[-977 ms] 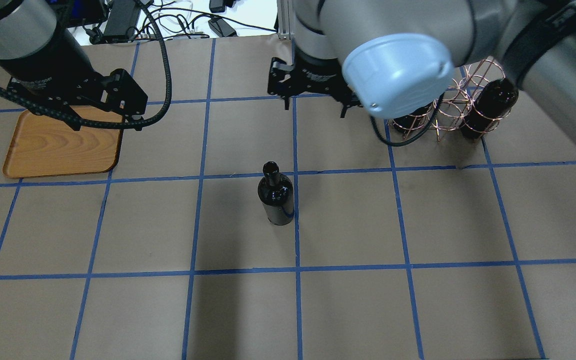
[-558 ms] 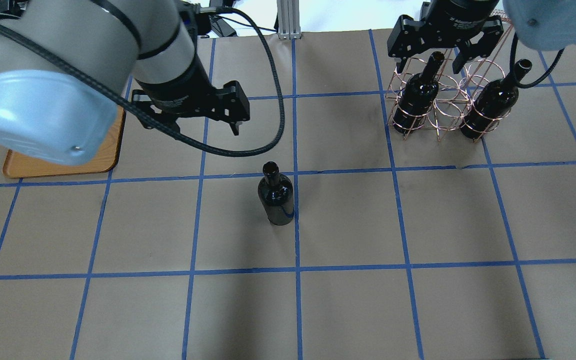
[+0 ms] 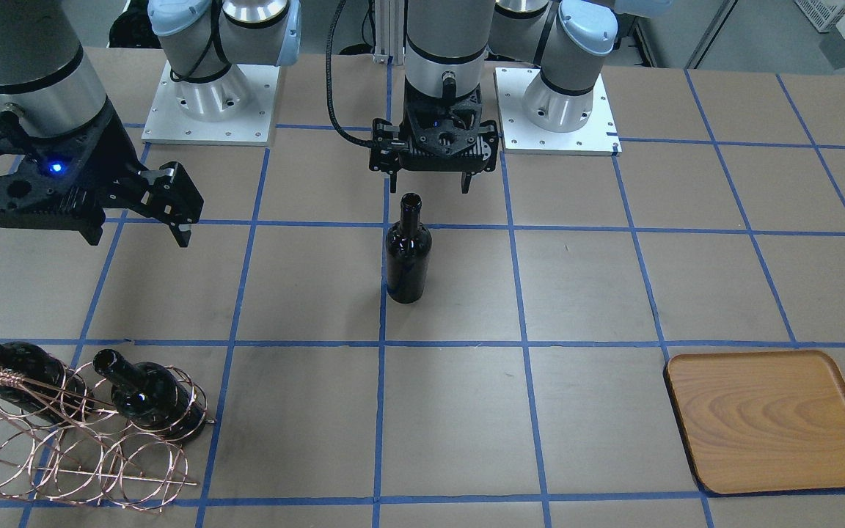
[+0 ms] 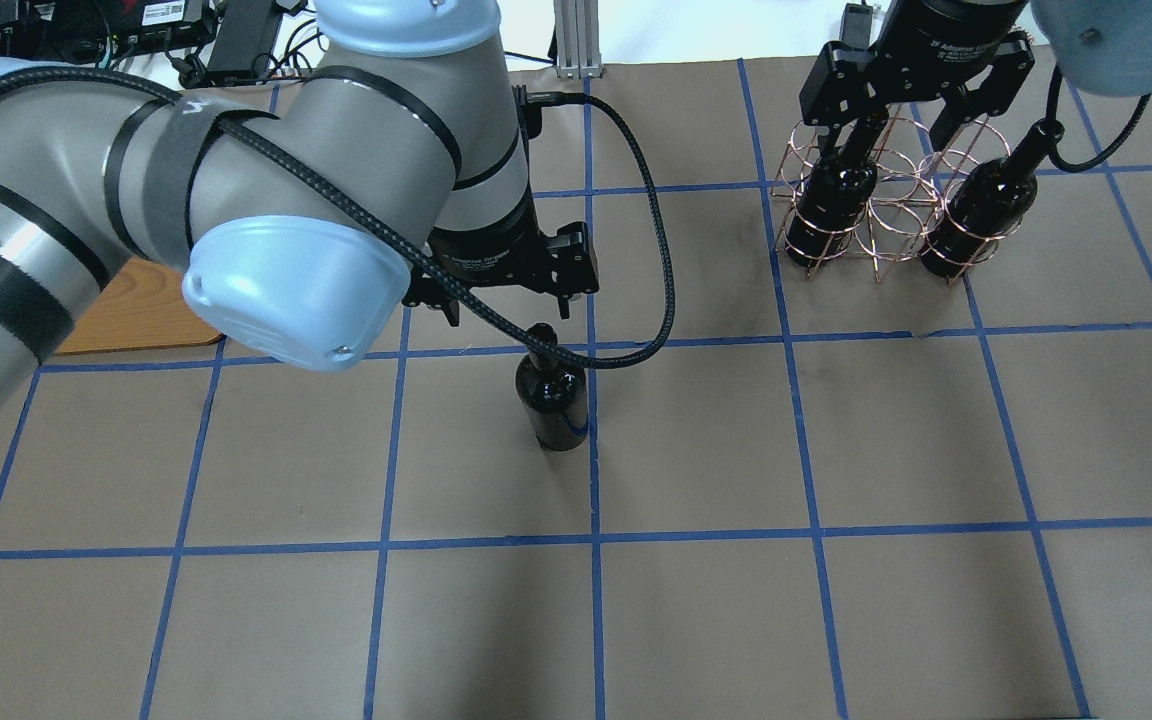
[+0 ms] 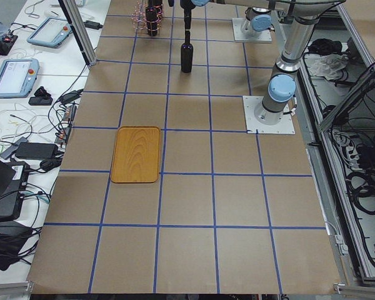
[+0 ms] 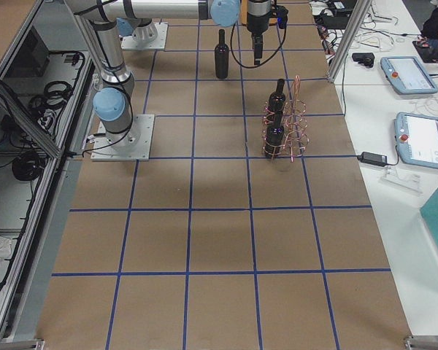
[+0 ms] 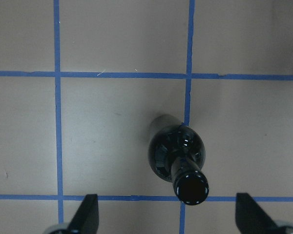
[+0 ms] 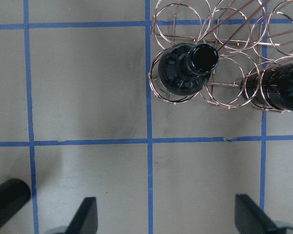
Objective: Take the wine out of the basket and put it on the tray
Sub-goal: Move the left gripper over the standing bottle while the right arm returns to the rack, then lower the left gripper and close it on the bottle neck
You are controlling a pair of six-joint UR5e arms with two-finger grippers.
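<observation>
near-black glass wine bottle: stands upright and uncorked on the paper near the middle of the surface, well away from every edge. Its base is just beside a blue tape line. It is outside the basket and not on the tray.
left gripper: hangs over the bottle's mouth, a little toward the robot's edge and apart from the glass. Its jaws are spread far wider than the neck and grip nothing.
right gripper: in the air on the robot's side of the basket, jaws spread wide with nothing between them.
rose-gold wire basket of round hoops: by the operators' edge on the robot's right, well apart from the standing bottle. A second dark bottle and a third dark bottle each stand in a hoop on its robot-facing side.
light-brown wooden tray: flat by the operators' edge on the robot's left, well apart from the bottle and partly hidden by the left arm in the overhead view.
brown paper-covered table: gridded with blue tape.
</observation>
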